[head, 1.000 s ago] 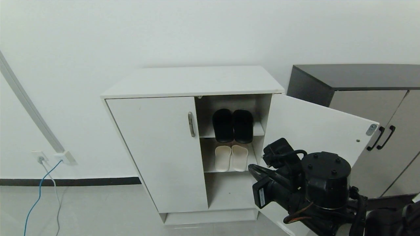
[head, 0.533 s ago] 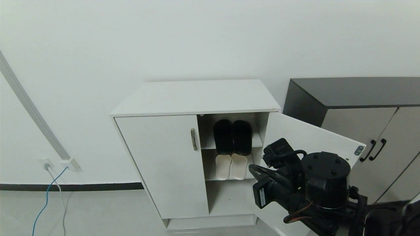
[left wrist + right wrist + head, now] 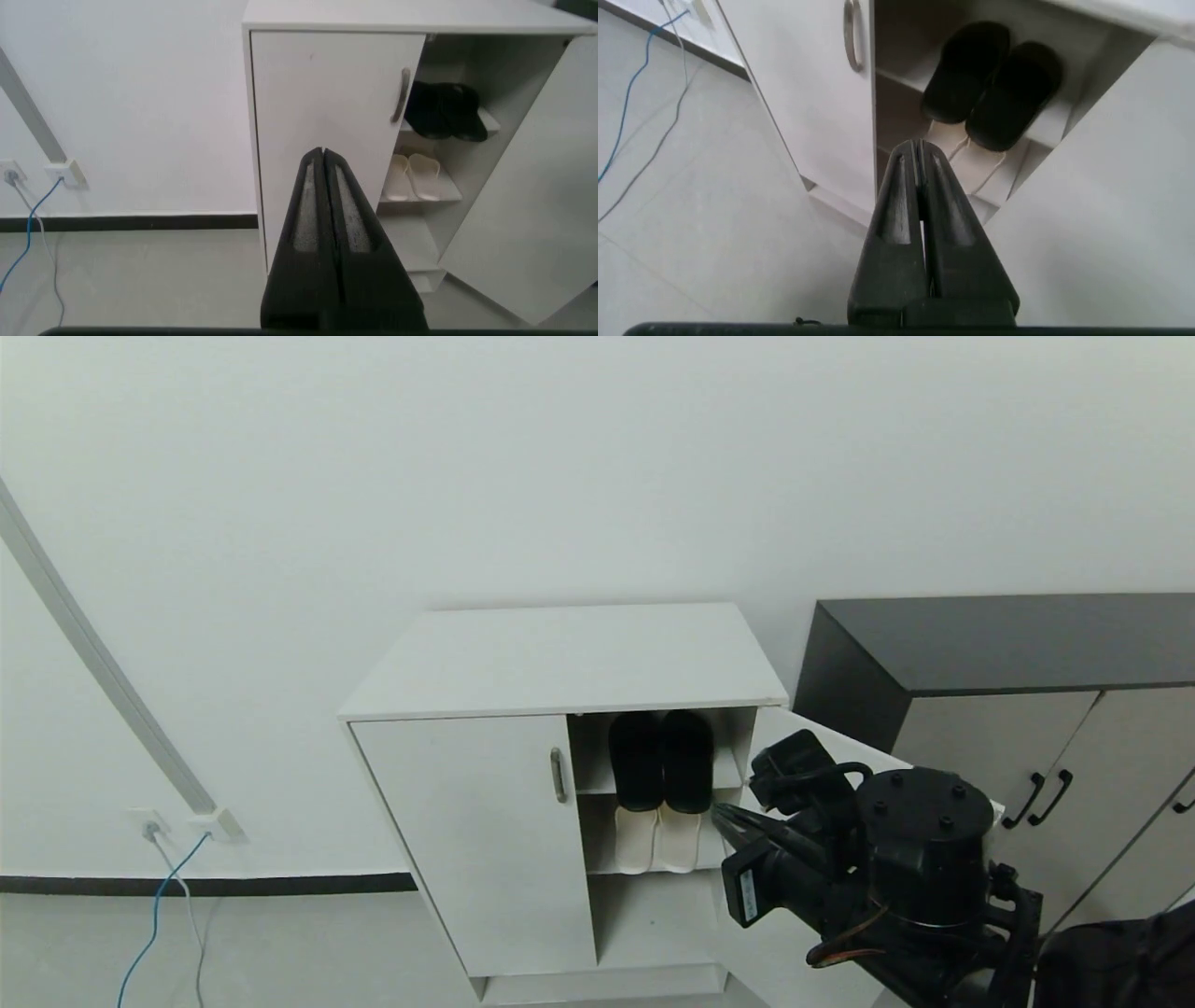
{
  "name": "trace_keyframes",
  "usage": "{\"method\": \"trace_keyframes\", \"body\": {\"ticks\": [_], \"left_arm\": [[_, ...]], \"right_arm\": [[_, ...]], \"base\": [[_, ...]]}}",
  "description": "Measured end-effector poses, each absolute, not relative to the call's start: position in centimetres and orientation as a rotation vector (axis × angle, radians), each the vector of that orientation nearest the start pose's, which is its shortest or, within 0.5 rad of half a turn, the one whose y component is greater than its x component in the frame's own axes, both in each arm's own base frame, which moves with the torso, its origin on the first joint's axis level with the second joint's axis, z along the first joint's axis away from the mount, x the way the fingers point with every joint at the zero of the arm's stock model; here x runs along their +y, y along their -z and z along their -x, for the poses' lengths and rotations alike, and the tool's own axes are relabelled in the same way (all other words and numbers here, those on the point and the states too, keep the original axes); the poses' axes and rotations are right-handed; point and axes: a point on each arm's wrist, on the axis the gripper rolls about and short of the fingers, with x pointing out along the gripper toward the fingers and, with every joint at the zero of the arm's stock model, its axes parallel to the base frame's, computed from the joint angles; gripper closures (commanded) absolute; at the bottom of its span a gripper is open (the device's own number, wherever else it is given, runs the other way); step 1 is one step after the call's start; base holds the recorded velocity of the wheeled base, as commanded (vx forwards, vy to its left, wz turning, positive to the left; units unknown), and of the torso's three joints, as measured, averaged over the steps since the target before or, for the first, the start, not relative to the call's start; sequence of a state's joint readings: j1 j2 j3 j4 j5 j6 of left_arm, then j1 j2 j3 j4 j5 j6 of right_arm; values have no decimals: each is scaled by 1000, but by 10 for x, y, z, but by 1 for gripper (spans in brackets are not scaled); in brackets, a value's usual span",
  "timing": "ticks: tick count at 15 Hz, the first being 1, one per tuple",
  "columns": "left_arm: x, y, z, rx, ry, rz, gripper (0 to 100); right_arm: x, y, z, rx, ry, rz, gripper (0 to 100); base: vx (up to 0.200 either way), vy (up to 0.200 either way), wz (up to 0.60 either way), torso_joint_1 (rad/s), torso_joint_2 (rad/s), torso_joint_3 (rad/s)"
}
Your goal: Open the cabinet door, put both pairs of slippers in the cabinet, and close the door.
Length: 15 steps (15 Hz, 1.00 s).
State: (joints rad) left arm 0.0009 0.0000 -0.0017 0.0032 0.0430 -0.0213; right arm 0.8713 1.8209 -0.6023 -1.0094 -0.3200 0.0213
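Note:
The white cabinet point(image 3: 569, 658) stands against the wall, its left door point(image 3: 476, 840) shut and its right door point(image 3: 533, 205) swung open. A black pair of slippers point(image 3: 661, 761) lies on the upper shelf. A white pair point(image 3: 656, 840) lies on the shelf below. My right gripper point(image 3: 724, 814) is shut and empty, in front of the open compartment and close to the open door's inner face. In the right wrist view its tips point(image 3: 922, 145) point at the black slippers point(image 3: 994, 79). My left gripper point(image 3: 322, 151) is shut and empty, facing the shut left door from some distance.
A dark grey cabinet point(image 3: 1008, 644) with black handles stands just right of the white one, behind the open door. A wall socket point(image 3: 149, 826) with a blue cable and a slanted cable duct point(image 3: 93, 653) are at the left. Bare floor point(image 3: 280, 952) lies before the cabinet.
The whole head view has shifted: the cabinet now shows lower and smaller, so the camera has moved back. Slippers and doors keep their places; the right arm holds its pose.

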Motion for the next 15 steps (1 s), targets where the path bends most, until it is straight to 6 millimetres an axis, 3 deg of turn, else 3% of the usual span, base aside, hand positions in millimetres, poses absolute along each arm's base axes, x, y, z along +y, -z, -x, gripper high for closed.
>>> {"method": "trace_keyframes", "body": {"ticks": [10,15], "left_arm": [[1,-76,23,1,-45,21,100],[1,-76,23,1,-46,21,100]], "right_arm": [[228,-131,-201,180,-550,97,100],[229,-126,-203,190,-542,108,100]], "base": [[0,0,0,201,-441,-240],[0,0,0,9,-14,-8]]}}
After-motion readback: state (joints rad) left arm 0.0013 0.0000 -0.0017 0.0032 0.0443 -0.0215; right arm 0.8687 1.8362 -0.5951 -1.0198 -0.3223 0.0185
